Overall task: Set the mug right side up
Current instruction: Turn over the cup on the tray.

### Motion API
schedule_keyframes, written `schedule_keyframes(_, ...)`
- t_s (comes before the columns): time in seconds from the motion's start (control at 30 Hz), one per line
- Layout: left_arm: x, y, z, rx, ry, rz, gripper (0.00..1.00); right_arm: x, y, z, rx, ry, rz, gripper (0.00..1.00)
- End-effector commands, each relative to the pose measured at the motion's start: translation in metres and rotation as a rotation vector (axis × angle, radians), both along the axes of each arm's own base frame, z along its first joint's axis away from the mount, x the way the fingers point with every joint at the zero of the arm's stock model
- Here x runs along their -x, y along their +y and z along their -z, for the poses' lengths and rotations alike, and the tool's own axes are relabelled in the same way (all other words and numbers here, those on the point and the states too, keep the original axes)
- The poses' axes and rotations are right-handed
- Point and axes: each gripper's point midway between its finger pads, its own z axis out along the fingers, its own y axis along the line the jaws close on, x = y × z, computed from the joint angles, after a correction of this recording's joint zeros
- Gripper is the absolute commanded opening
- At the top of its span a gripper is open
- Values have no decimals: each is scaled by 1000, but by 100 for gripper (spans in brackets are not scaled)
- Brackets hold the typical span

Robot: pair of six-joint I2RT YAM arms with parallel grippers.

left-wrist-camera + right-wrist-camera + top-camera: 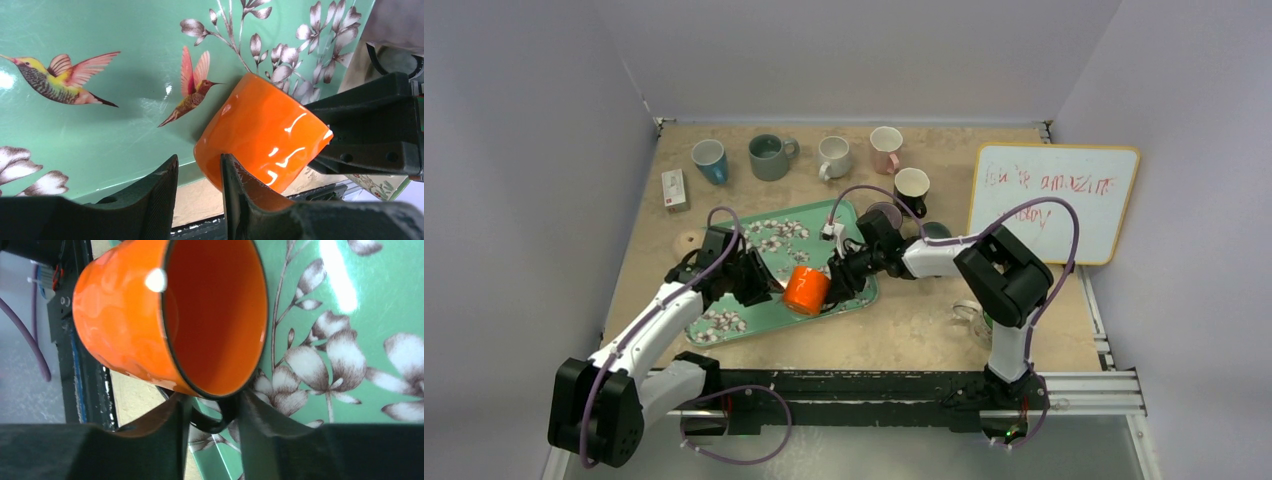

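two arms meet low at the near edge of the teal tray (724, 322), where the orange mug (806, 289) is tipped on its side, mouth toward the right gripper (212, 410). the right arm bends at the elbow and reaches leftward, its fingers closing around the mug's black handle (215, 421). the left arm stretches forward. the left gripper (198, 165) is slightly parted with nothing between, one finger (237, 185) against the mug's wall.

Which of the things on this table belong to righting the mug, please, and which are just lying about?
In the job: orange mug, on its side over the floral tray; left tool and right tool at either side of it.
Lying about: blue mug, grey-green mug, white mug, pink mug, black mug, whiteboard, small box.
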Motion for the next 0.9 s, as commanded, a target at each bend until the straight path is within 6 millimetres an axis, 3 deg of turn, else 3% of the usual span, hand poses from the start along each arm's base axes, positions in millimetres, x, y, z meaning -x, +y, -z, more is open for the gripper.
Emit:
schedule_keyframes(0.0,8,-3,7,14,28,10,34,-5,14,-22,-80,-47,15,31)
schedule_keyframes(0.23,8,-3,6,16,23,11,34,-10,16,-52,-145,-96,56,0)
schedule_keyframes(0.4,4,-5,-7,23,-10,28,34,-11,17,-80,-191,-123,77,0)
schedule_keyframes(0.53,-5,-1,-40,-4,-113,50,38,-12,12,-98,-186,-152,106,0)
schedule_keyframes(0.77,-16,14,-101,-97,-284,84,55,-14,1,-125,-170,-196,164,0)
schedule_keyframes(0.87,-16,18,-120,-133,-336,116,69,-14,-8,-136,-152,-209,203,0)
